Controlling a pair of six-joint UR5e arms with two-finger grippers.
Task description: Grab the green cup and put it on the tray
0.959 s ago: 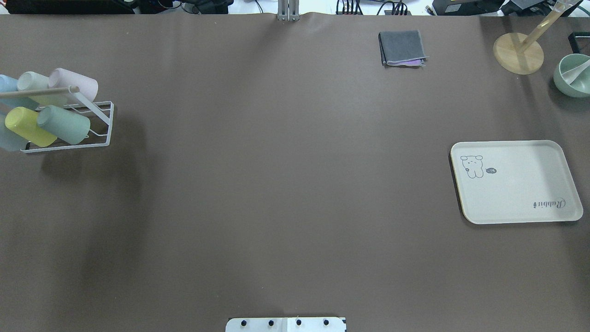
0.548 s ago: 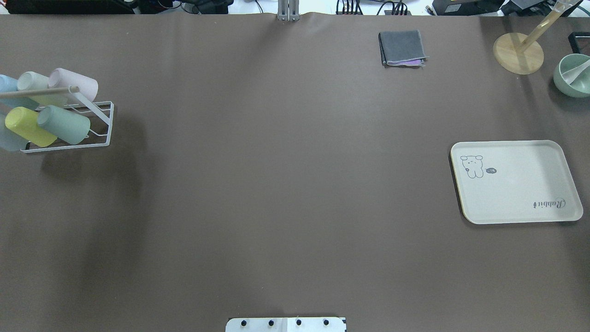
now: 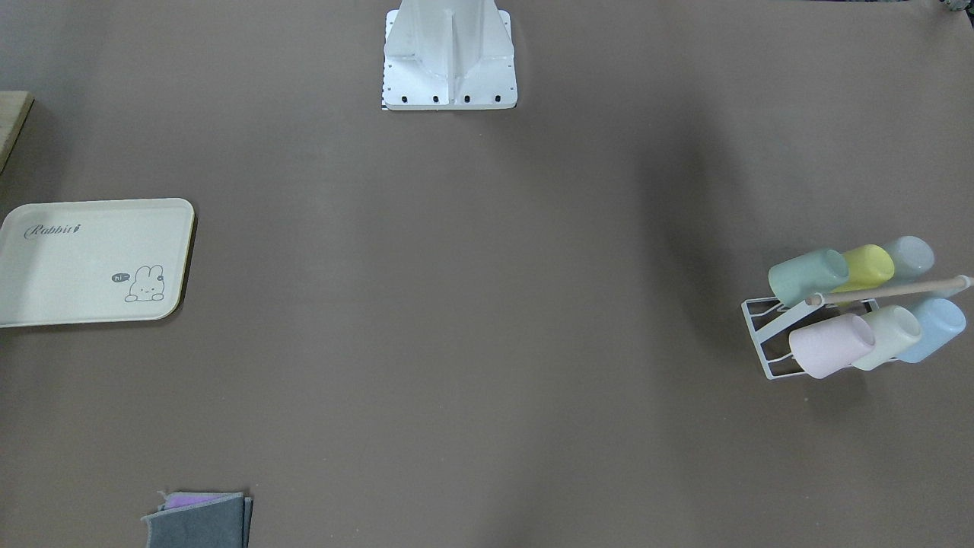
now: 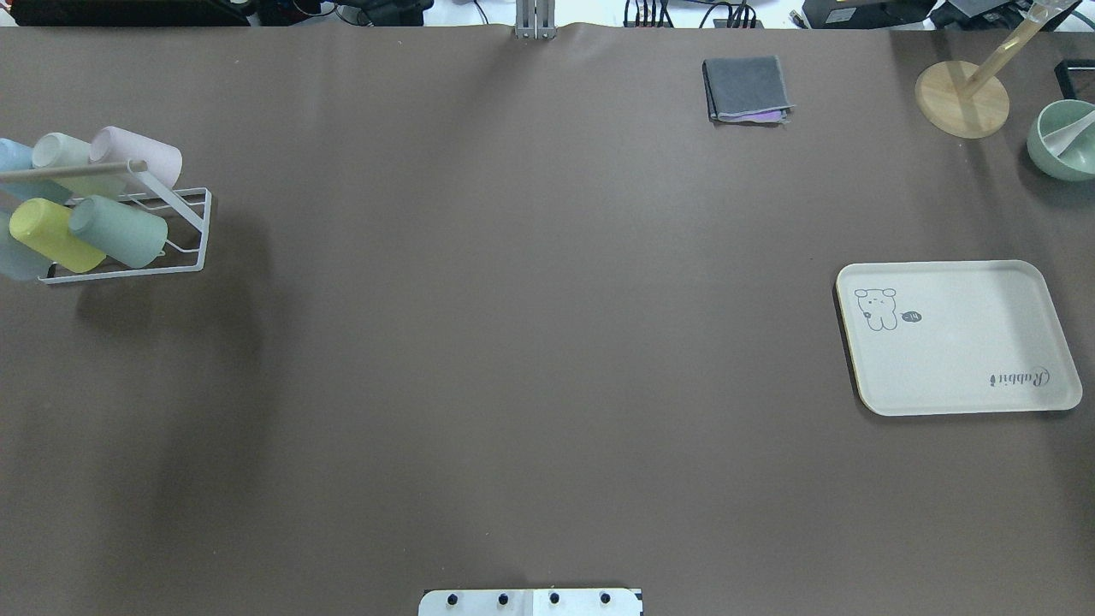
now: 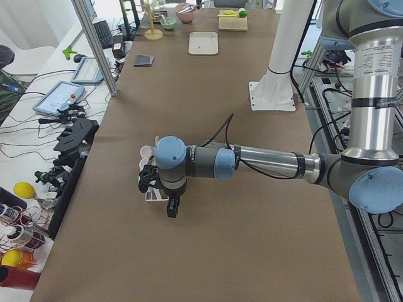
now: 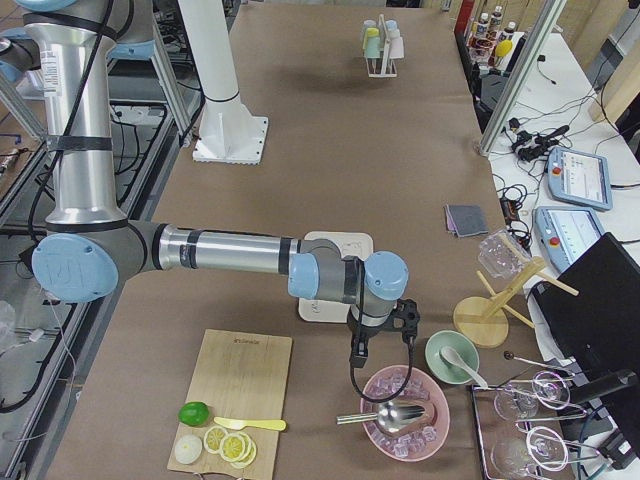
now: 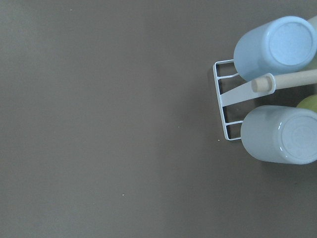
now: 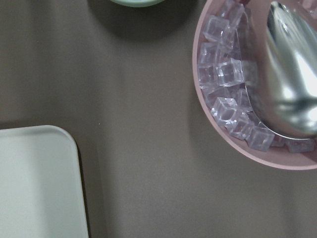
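Brown-covered table (image 4: 547, 342) with two arms, one tray, and one rack holding six cups.
Only the side views show the left arm (image 5: 264, 163) and right arm (image 6: 230, 250); the left gripper (image 5: 171, 207) hangs near the rack and the right gripper (image 6: 357, 352) between the tray and a pink bowl of ice (image 8: 257, 144), and I cannot tell whether either pincer is apart or together. The single cream tray (image 4: 958, 359) lies bare on the robot's right, well apart from the white wire rack (image 4: 171, 199) on its left. The green cup (image 4: 120, 231) lies tilted on the rack's nearer row, at the end towards the table's middle, touching the yellow cup (image 4: 47, 235). The left wrist view shows two pale blue cups, parts of other cups and the rack's end.
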